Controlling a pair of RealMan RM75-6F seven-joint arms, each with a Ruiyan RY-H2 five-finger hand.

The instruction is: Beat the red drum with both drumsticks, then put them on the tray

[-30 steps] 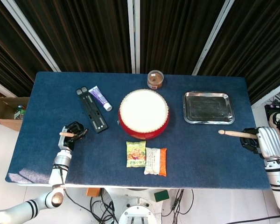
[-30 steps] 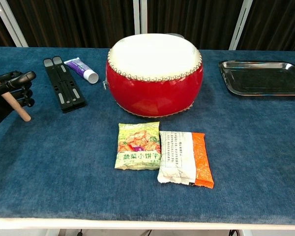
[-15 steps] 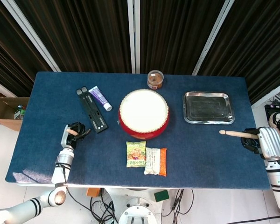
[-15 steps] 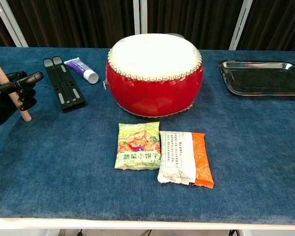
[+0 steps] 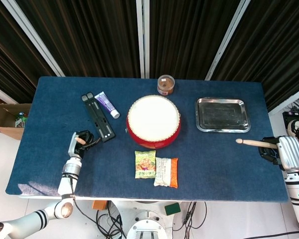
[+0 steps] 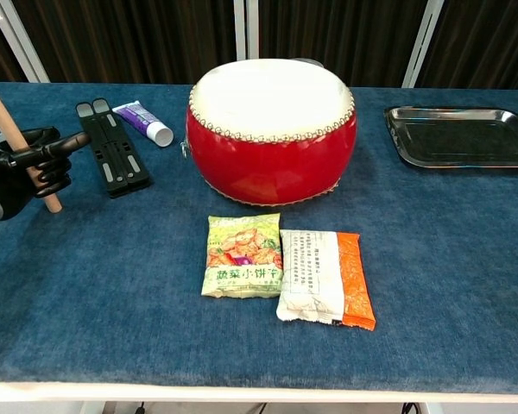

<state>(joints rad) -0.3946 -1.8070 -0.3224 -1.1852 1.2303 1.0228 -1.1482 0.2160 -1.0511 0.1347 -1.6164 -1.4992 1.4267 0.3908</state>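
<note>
The red drum [image 5: 154, 122] with its white skin stands mid-table, also large in the chest view as the drum [image 6: 272, 129]. My left hand [image 5: 79, 143] grips a wooden drumstick [image 6: 15, 138] that stands almost upright, left of the drum; the chest view shows this left hand [image 6: 26, 168] at the frame's left edge. My right hand [image 5: 284, 152] holds the other drumstick [image 5: 254, 143] level at the table's right edge, its tip pointing left. The steel tray [image 5: 222, 115] lies empty right of the drum, behind that stick.
Two snack packets [image 5: 156, 170] lie in front of the drum. A black folding stand [image 5: 97, 117] and a purple tube [image 5: 107, 104] sit left of it, close to my left hand. A small brown jar [image 5: 165, 84] stands behind the drum.
My left hand has moved right, toward the drum, and its drumstick has tipped more upright. The right hand and its stick have shifted only slightly.
</note>
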